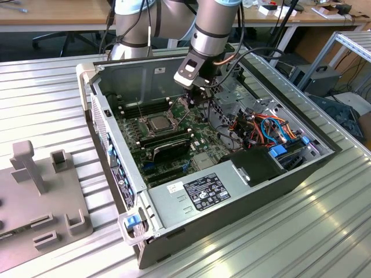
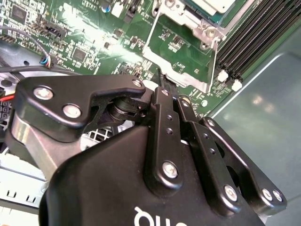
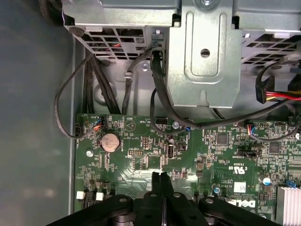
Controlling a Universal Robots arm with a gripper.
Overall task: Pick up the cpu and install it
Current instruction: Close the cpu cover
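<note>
1. The claw (image 3: 162, 176) has its two black fingers (image 2: 168, 127) pressed together tip to tip, with nothing seen between them.
2. The claw hangs inside the open computer case (image 1: 145, 75), low over the green circuit board (image 3: 225, 155). No contact with the board is seen.
3. The cpu (image 1: 160, 123) lies flat in its socket on the board, silver top upward, near the claw but apart from it.
4. In the second wrist view the cpu (image 2: 210, 4) lies beyond the fingertips, on the far side of the metal frame (image 2: 181, 56).
5. The frame stands open off the socket, just beside the fingertips. Whether they touch cannot be told.
6. In the first wrist view a coin battery (image 3: 110, 141), black cables (image 3: 162, 94) and a metal bracket (image 3: 204, 56) lie ahead of the claw.
7. The case rests on a ribbed metal table (image 1: 46, 92). A grey fixture (image 1: 35, 191) sits outside the case, well apart from the claw.
</note>
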